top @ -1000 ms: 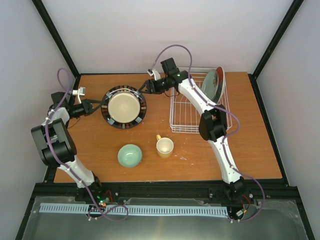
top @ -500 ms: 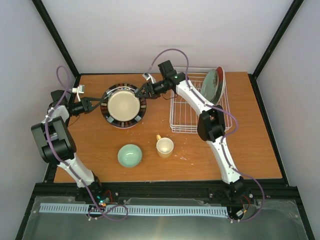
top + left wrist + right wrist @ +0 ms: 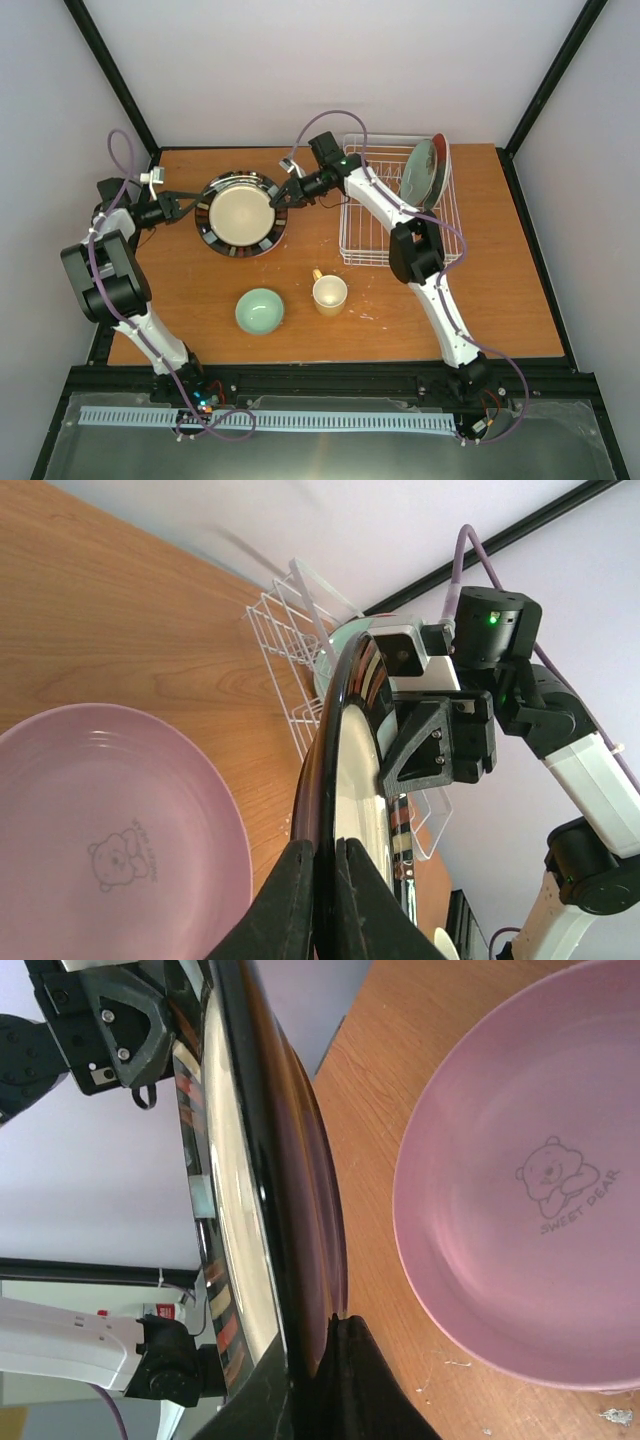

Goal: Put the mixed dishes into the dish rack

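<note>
Left gripper (image 3: 192, 207) and right gripper (image 3: 283, 192) each pinch opposite rims of the dark plate (image 3: 240, 214), held over the pink plate (image 3: 110, 820).

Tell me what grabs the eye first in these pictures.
Both arms meet at one dark plate with a cream centre, far left on the table. The left gripper and right gripper pinch opposite edges of its rim. The wrist views reveal a pink plate with a bear print lying just beneath it. To the right, a white wire rack holds a green plate upright.
</note>
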Available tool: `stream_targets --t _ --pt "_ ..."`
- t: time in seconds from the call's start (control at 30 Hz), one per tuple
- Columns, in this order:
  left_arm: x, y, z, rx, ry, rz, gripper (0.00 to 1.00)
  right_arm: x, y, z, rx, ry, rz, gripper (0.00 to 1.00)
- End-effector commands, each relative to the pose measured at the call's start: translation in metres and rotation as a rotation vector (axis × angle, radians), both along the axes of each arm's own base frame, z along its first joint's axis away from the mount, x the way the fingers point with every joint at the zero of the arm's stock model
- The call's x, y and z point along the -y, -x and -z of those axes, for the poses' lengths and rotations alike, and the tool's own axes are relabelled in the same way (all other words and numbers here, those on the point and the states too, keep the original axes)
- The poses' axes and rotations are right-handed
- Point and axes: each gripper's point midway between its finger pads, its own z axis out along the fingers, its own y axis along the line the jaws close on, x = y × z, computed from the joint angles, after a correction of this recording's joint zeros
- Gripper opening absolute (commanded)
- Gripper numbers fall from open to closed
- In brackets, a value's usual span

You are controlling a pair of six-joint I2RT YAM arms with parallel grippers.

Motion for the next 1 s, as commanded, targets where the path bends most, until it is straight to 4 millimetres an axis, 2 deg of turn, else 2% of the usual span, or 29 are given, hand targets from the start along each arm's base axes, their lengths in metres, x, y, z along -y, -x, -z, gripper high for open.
stream_targets --t 0.0,0.1,0.17,0.23,0.4,0.47,0.57,0.6,0.67,0.8,0.87,0.97 --pt "0.014 0.007 -0.034 0.123 0.050 0.093 0.01 -0.023 0.031 -0.023 -0.018 -0.107 -0.122 0.03" --pt "0.013 0.006 -0.029 0.108 0.040 0.081 0.04 -0.022 0.029 -0.026 0.017 -0.092 -0.104 0.03" --pt "0.011 0.002 -0.021 0.078 0.002 0.049 0.17 -0.019 0.026 -0.030 0.042 -0.076 -0.084 0.03" --pt "0.008 -0.001 -0.015 0.058 -0.028 0.026 0.25 -0.015 0.022 -0.034 0.064 -0.060 -0.063 0.03" --pt "0.004 -0.004 -0.008 0.030 -0.070 -0.007 0.29 -0.002 0.018 -0.049 0.111 -0.032 -0.028 0.03" --pt "0.002 -0.007 -0.008 0.026 -0.096 -0.021 0.38 0.004 0.019 -0.051 0.118 -0.016 -0.023 0.03" --pt "-0.010 -0.018 -0.008 0.007 -0.201 -0.101 0.53 0.011 0.021 -0.050 0.137 0.028 -0.008 0.03" --pt "-0.019 -0.025 -0.007 -0.009 -0.257 -0.156 0.54 0.013 0.022 -0.050 0.144 0.036 -0.006 0.03" --pt "-0.039 -0.036 -0.008 -0.030 -0.356 -0.278 0.54 0.017 0.021 -0.051 0.158 0.055 0.012 0.03" --pt "-0.066 -0.041 -0.026 -0.003 -0.471 -0.469 0.58 0.022 0.014 -0.062 0.200 0.078 0.064 0.03" --pt "-0.072 -0.039 -0.036 0.024 -0.499 -0.527 0.59 0.026 0.003 -0.074 0.245 0.098 0.123 0.03" --pt "-0.077 -0.034 -0.047 0.052 -0.538 -0.577 0.60 0.040 -0.017 -0.105 0.352 0.130 0.245 0.03"
